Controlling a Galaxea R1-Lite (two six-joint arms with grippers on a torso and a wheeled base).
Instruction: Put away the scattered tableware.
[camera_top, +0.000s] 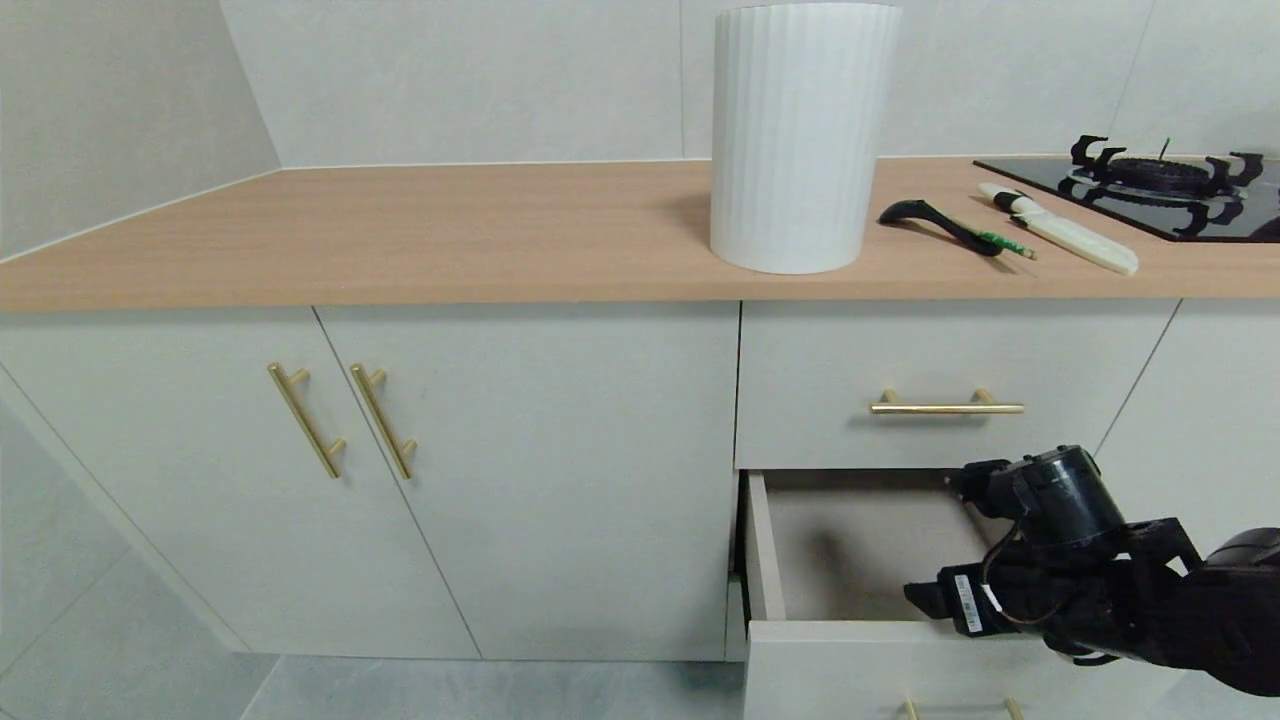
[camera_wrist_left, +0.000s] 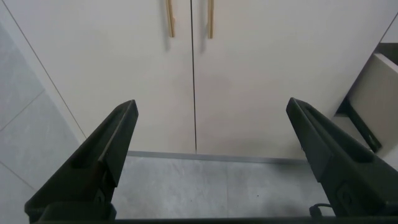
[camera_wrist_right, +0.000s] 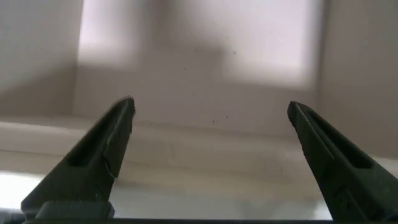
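The right end effector (camera_wrist_right: 210, 112), jaws spread and empty, hangs at the open drawer (camera_top: 760, 560), lower right of the head view. The black spoon (camera_top: 940, 226) and white knife (camera_top: 1060, 228) lie on the counter (camera_top: 450, 230) above it, upper right, both slanting down-right. I'd judge this arm the nearer.

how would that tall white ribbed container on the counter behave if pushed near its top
The tall white ribbed container is taller than wide and seems narrower at the base, so a high push would probably tip it. Pushed low, it would likely slide on the smooth wooden countertop. Weight cannot be judged.
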